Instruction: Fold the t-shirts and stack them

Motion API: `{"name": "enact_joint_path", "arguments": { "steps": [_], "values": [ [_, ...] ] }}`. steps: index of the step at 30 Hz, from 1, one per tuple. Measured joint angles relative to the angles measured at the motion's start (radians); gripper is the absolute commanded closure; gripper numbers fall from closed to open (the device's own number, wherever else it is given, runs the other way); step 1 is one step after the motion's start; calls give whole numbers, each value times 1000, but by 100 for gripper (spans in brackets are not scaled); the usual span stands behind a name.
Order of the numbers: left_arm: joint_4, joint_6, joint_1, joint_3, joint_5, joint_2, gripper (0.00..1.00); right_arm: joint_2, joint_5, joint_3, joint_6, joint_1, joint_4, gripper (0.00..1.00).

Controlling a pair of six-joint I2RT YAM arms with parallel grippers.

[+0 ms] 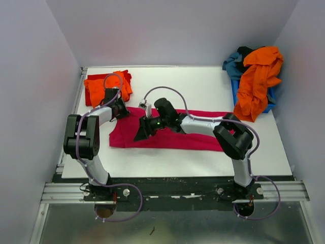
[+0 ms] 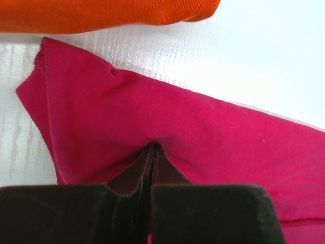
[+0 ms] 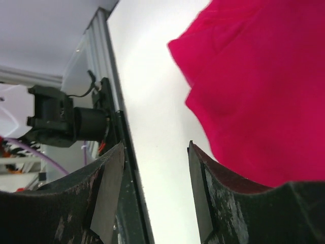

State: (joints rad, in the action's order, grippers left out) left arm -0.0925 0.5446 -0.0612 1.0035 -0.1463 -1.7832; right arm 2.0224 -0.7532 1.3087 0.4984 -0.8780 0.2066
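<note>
White table (image 1: 203, 81), pale walls (image 1: 177, 30), perhaps lilac-tinted light

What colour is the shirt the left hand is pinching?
The shirt is magenta-pink, clearest in the left wrist view.

- The magenta-pink t-shirt (image 2: 213, 137) is soft matt cloth with a fine knit grain.
- The orange t-shirt (image 2: 101, 12) is matt knit cloth too, with thin ribs.
- The tabletop (image 2: 264, 56) is white and smooth, with a light gloss and faint streaks.
- The left end effector (image 2: 152, 150) has dark matt fingers.
- The right end effector (image 3: 155, 147) has dark pads, rough and scuffed with pale marks.
- The rail (image 1: 63, 192) is grey brushed metal.
</note>
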Motion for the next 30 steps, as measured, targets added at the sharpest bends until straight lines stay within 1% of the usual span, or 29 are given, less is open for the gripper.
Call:
{"name": "enact_joint_path", "arguments": {
  "steps": [2,3,6,8,9,10,11,12,13,14,15,19,21,25,30],
  "values": [
    [9,1,0,-17,5,21,73,-13,54,-1,-3,8,-18,39],
    [16,4,0,-32,9,39,69,-23,82,-8,-6,12,-30,39],
    [32,13,-13,-93,36,123,67,-95,179,-69,-27,24,-71,39],
    [38,18,-32,-123,58,190,61,-169,254,-124,-47,31,-107,40],
    [43,21,-42,-134,67,227,58,-210,298,-150,-56,35,-131,43],
    [48,24,-48,-141,75,254,58,-253,339,-175,-65,37,-158,52],
    [52,27,-57,-150,84,284,60,-299,390,-202,-74,42,-181,65],
    [58,31,-66,-163,98,327,67,-340,438,-224,-82,45,-209,84],
    [63,34,-72,-174,111,354,79,-376,488,-240,-88,51,-241,98],
    [68,37,-77,-189,127,391,91,-405,541,-251,-92,59,-278,99],
    [69,45,-80,-203,142,424,100,-429,595,-260,-90,66,-316,99],
    [95,80,-93,-301,206,542,100,-493,794,-317,-72,91,-458,99],
    [100,96,-98,-343,233,560,100,-527,883,-364,-52,105,-523,99],
    [95,115,-105,-363,274,509,100,-558,1004,-414,2,130,-650,99],
    [94,123,-105,-333,276,391,100,-548,1097,-419,81,173,-757,99]
  ]
}}
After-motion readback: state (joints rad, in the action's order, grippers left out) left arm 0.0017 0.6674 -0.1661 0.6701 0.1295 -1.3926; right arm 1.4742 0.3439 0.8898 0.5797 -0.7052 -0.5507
